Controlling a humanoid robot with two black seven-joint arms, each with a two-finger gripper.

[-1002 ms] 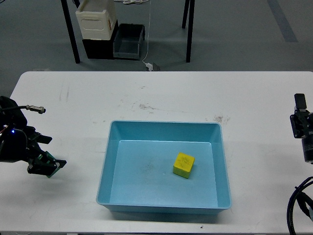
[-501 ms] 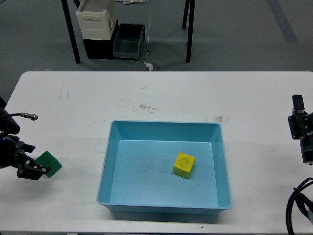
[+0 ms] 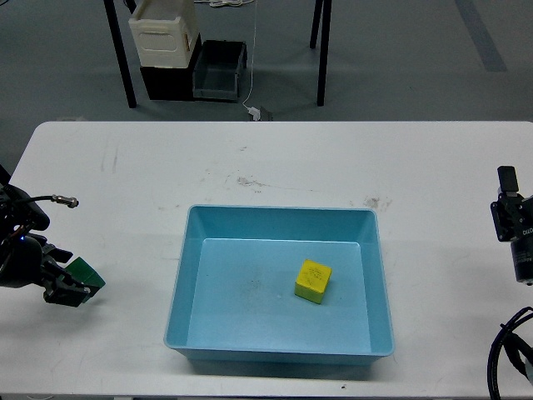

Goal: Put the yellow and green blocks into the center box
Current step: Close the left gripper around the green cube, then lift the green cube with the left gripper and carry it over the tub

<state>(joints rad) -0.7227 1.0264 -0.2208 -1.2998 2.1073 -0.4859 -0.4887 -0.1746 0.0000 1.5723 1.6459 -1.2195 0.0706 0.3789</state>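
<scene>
The yellow block [image 3: 312,281] lies inside the blue center box [image 3: 187,275], right of its middle. The green block [image 3: 87,274] sits on the white table at the far left, outside the box. My left gripper [image 3: 70,286] is low at the block's left side, its dark fingers overlapping the block's edge. I cannot tell whether they are closed on it. My right gripper [image 3: 508,204] stands at the right edge of the view, well away from the box, seen dark and end-on.
The white table [image 3: 275,167] carries scuff marks behind the box. Beyond the table's far edge are black table legs, a cream container [image 3: 164,33] and a dark bin [image 3: 218,71] on the floor. Cables hang at the lower right corner.
My left gripper drew back left off the green block, then returned slightly right against it. The block stayed about where it was. The right arm barely moved.
</scene>
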